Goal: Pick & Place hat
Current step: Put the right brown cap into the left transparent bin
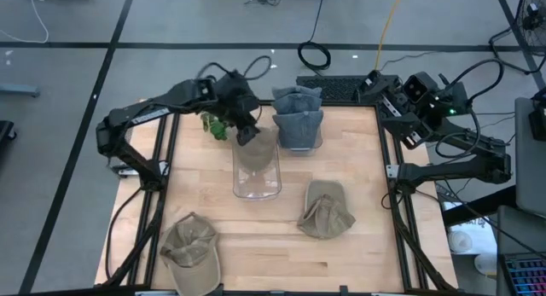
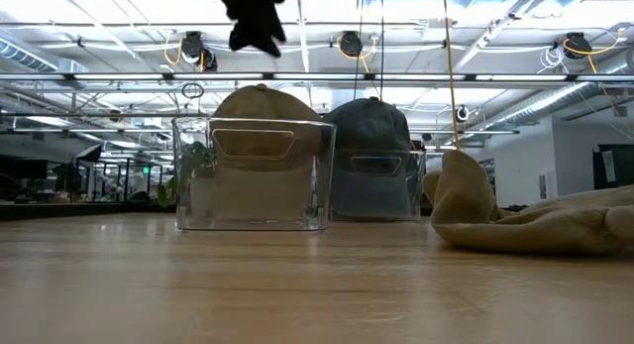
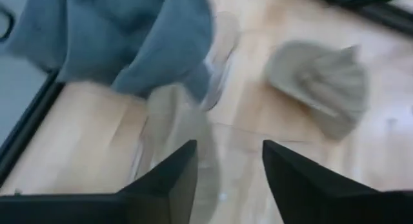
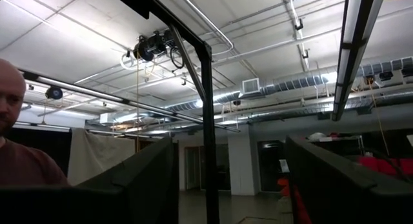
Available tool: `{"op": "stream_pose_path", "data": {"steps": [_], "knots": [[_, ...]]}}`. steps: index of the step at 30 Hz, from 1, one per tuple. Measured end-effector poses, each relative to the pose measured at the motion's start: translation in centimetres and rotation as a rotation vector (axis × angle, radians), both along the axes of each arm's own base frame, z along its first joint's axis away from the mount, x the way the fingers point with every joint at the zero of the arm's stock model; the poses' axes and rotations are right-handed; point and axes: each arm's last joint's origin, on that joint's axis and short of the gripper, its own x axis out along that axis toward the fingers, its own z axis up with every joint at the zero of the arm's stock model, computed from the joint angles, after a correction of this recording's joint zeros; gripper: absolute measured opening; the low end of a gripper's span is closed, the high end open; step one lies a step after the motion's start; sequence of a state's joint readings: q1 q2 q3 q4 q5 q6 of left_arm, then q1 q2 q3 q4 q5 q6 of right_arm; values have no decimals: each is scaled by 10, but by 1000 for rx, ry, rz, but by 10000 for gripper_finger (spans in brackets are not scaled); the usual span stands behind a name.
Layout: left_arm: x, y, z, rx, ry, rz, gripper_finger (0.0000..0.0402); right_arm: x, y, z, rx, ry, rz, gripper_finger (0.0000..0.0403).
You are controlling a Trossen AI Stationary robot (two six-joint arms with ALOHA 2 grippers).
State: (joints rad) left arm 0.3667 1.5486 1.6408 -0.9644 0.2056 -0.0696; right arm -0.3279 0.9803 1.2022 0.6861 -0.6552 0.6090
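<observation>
— Where the wooden table (image 1: 358, 253) carries everything, what lies on it, biggest first?

— Two clear bins at the far middle, side by side. The clear bin (image 1: 257, 183) nearer the left arm holds a tan hat (image 1: 257, 149) at its far end; the other clear bin (image 1: 299, 134) holds stacked blue-grey hats (image 1: 298, 104). Two more tan hats lie loose on the wood: one crumpled hat (image 1: 326, 211) right of centre, one flat hat (image 1: 191, 245) at the near left corner.

— Which way does the hat in the bin point?

— From the low view it stands on edge, crown up, its brim facing the near edge of the table. So its long axis runs from the near side to the far side, along the bin's length.

— And the left gripper (image 1: 247, 132)?

— It hangs just above the far end of that bin, over the tan hat. Its wrist view shows both dark fingers (image 3: 169, 179) spread apart with nothing between them, so the hat is let go and sits in the bin on its own.

— The right gripper (image 4: 229, 185)?

— Parked off the table's far right corner, raised and aimed into the room. Its fingers stand wide with only air between them. A person (image 4: 19, 146) shows at the edge of its wrist view.

— Anything small?

— A green plant-like thing (image 1: 215, 125) just left of the tan hat's bin.
</observation>
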Motion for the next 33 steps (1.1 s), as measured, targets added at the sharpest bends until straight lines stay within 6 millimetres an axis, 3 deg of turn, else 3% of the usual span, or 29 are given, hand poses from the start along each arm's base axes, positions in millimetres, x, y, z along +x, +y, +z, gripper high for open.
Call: {"op": "stream_pose_path", "data": {"steps": [10, 18, 26, 33], "knots": [[-39, -25, 69, -86, -426, -59, 247, 9, -2, -11, 12, 145, 9, 283], [-74, -46, 114, -96, -709, -154, 303, 10, -3, -12, 2, 155, -12, 283], [-110, -66, 141, -80, -884, -216, 346, 10, -3, -14, 35, 182, -28, 283], [-121, -75, 145, -82, -901, -221, 351, 6, -12, -35, 235, 420, -373, 271]]}}
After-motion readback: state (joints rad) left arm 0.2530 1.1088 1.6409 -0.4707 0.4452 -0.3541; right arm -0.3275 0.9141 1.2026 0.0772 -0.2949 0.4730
